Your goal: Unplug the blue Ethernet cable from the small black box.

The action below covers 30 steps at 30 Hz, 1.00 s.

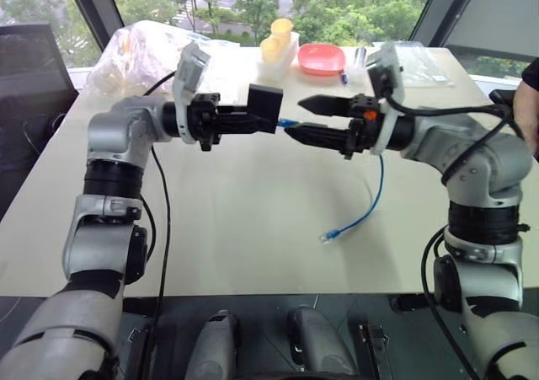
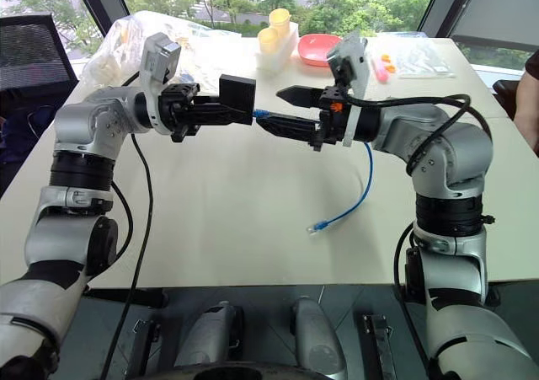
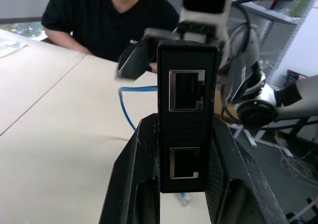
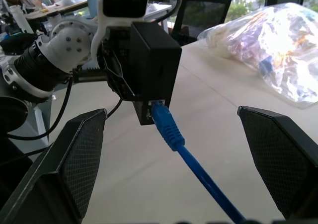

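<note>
Above the table (image 1: 253,220), the left gripper (image 1: 253,120) clamps the small black box (image 1: 268,104). Facing it, the right gripper (image 1: 307,119) stands with fingers spread apart, holding nothing. At the box's port sits the blue Ethernet cable (image 4: 169,129), whose other end lies on the table.

Silver arms, black mesh-textured fingers (image 4: 79,154)

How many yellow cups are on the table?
2: both yellow cups stand at the table's far edge, left of the pink plate, one behind the other. More could be hidden.
</note>
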Motion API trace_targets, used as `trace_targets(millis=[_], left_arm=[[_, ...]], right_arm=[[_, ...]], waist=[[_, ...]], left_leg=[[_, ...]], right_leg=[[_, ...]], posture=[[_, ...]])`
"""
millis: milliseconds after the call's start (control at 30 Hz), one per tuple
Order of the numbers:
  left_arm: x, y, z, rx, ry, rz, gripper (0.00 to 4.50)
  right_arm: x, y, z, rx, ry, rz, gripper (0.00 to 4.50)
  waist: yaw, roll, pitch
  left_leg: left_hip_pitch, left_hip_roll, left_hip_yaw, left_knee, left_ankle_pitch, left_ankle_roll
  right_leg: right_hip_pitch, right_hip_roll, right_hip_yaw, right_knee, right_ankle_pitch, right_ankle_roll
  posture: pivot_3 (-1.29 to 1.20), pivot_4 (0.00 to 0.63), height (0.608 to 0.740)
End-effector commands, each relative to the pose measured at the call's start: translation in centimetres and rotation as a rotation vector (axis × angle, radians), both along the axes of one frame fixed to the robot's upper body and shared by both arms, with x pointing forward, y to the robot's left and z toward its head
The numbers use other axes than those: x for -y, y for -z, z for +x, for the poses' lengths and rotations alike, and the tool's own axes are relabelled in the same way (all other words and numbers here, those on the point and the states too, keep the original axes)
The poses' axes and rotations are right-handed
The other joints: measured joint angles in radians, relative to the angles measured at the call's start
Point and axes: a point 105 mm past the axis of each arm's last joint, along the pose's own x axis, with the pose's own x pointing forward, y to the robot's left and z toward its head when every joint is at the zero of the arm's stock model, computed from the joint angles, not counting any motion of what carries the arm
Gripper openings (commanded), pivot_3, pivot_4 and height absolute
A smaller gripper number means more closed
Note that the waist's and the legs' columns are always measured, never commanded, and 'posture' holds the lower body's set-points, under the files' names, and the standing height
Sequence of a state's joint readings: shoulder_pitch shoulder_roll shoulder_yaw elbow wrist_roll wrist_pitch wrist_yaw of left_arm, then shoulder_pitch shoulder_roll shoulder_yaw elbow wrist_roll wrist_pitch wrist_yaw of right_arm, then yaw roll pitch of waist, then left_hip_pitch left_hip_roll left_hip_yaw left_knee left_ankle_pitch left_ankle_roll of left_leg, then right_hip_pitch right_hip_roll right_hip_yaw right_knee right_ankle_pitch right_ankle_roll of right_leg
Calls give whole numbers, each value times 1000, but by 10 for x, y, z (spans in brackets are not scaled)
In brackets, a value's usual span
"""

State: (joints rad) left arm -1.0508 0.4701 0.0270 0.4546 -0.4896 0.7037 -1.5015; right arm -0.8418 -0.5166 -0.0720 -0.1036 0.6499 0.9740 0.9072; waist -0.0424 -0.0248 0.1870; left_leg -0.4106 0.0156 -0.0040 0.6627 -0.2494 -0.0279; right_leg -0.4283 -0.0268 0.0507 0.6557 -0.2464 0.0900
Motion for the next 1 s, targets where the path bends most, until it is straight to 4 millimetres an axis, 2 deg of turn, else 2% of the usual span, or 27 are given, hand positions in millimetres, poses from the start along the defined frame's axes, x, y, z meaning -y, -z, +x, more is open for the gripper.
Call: trace_targets(millis=[33,200,1000], left_arm=[[-2,-13,-6,39,13,-27,517],[-2,-12,-7,35,17,-20,517],[-4,-9,-6,16,11,-22,517]], right_arm=[[-3,-4,3,36,2,16,4406],[-3,-2,10,27,26,39,4406],[2,-3,15,25,51,86,4406]], waist=[[0,0,0],[-1,0,0],[0,0,0]], left_leg=[[0,0,0,0,0,0],[0,0,0,0,0,0],[0,0,0,0,0,0]], right_leg=[[0,0,0,0,0,0],[0,0,0,0,0,0],[0,0,0,-1,0,0]], posture=[[0,150,735],[0,150,735],[0,150,735]])
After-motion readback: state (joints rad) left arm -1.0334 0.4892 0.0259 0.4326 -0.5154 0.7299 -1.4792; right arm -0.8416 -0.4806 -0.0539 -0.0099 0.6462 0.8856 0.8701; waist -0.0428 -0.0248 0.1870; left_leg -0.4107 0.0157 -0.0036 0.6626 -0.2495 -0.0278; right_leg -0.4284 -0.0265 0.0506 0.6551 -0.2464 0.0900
